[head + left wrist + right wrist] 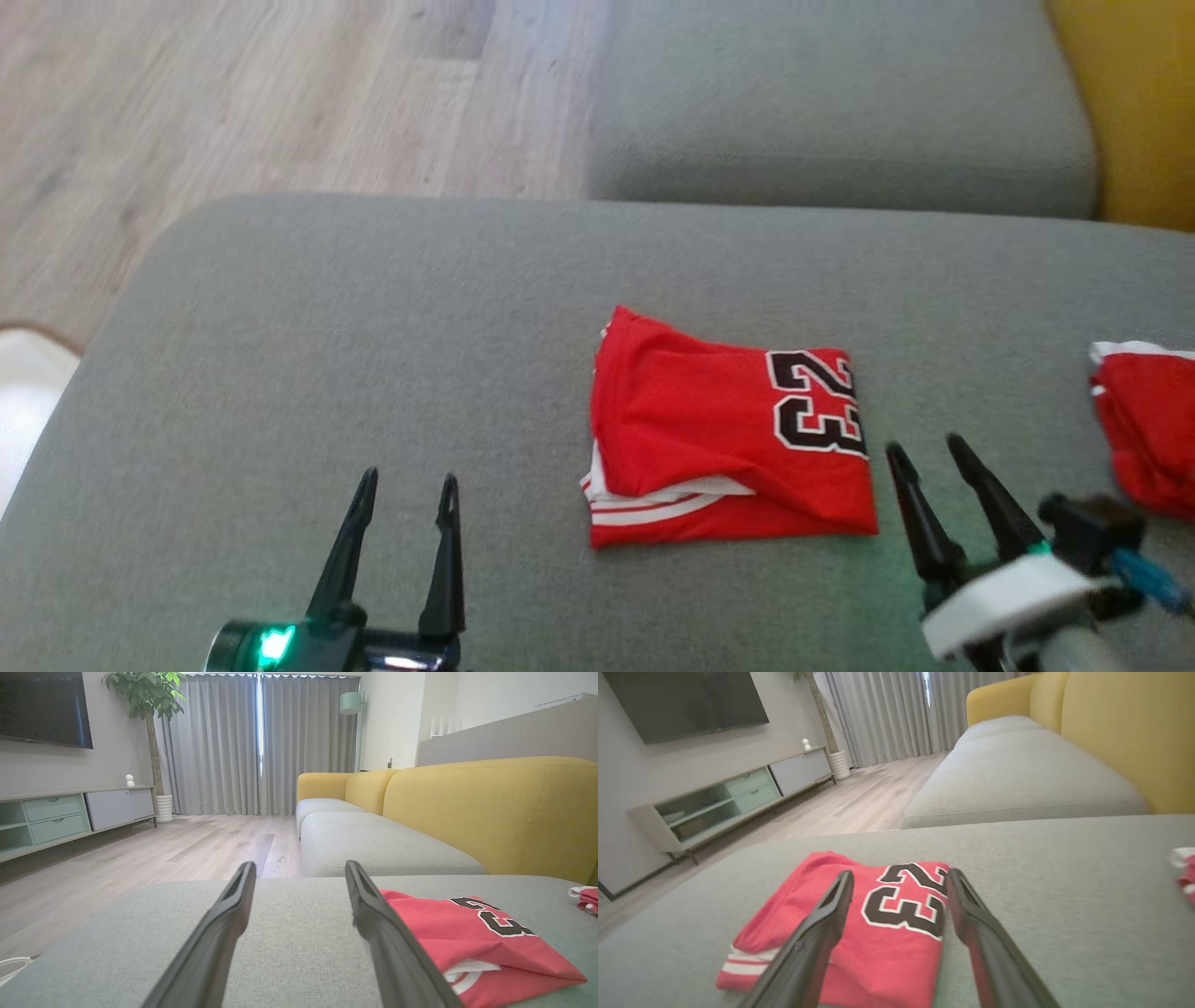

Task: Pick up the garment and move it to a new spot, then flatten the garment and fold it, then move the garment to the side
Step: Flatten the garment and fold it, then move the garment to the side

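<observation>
The garment (719, 439) is a red jersey with a black "23", folded into a rough square on the grey cushion (373, 327). It also lies at the right in the left wrist view (472, 938) and under the fingers in the right wrist view (878, 924). My right gripper (929, 448) stands open just right of the jersey's lower right corner, nothing between its fingers. My left gripper (411, 481) is open over bare cushion, well left of the jersey.
A second red and white cloth (1148, 420) lies at the cushion's right edge. Beyond are another grey seat cushion (840, 103), a yellow sofa back (490, 812), wooden floor (233, 103) to the left, and a TV cabinet (56, 816).
</observation>
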